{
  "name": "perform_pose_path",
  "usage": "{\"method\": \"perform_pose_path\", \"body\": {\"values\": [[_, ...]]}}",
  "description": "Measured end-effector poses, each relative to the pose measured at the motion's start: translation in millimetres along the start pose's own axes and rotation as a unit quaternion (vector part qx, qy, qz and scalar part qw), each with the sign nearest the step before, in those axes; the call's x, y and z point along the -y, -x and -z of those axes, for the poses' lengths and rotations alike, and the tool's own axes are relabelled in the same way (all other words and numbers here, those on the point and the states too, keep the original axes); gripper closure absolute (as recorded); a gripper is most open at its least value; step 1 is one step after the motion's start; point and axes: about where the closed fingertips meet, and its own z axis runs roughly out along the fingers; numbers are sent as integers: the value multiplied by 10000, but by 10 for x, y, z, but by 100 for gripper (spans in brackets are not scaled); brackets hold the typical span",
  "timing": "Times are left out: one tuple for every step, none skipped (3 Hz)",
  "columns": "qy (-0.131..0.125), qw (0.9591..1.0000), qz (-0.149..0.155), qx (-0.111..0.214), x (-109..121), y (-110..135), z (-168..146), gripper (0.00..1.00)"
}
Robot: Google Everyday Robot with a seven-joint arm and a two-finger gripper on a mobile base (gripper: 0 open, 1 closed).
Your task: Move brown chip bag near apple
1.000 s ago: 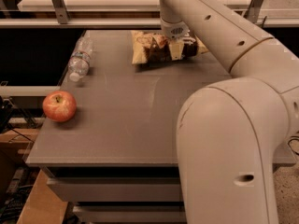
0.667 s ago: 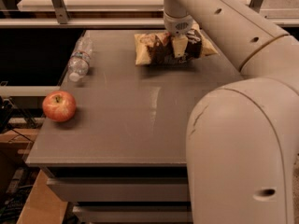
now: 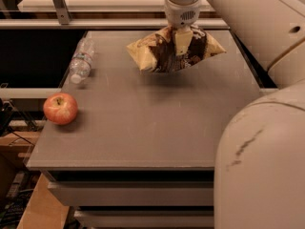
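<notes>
The bottle, the bag and the drawers under the tabletop could hold things. The water bottle, clear plastic with a white cap, lay on its side near the far left edge of the grey table, cap toward the near side; how much was in it could not be told. The brown chip bag looked puffed and closed, dark in the middle with pale yellow ends, and nothing of its contents showed.

The gripper hung from the arm over the far middle of the table. One pale finger lay flat against the front face of the bag's dark middle, and the fingers were clamped on the bag there, with no gap visible around the pinched foil. The bag hung tilted, its left end lower than its right, clear of the tabletop, with a soft shadow below it.

The apple, red with yellowish patches, sat at the left edge of the table, nearer the front, well apart from the bag and near the bottle's cap end without touching it.

By count: one bag, one apple, one bottle, one gripper. The robot's pale body filled the lower right corner.
</notes>
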Motion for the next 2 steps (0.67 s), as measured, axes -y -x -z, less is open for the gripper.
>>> {"method": "perform_pose_path", "body": {"values": [[96,9993,223,267,-274,298,173,100],[237,9966,543,565,-627,668,256,100]]}}
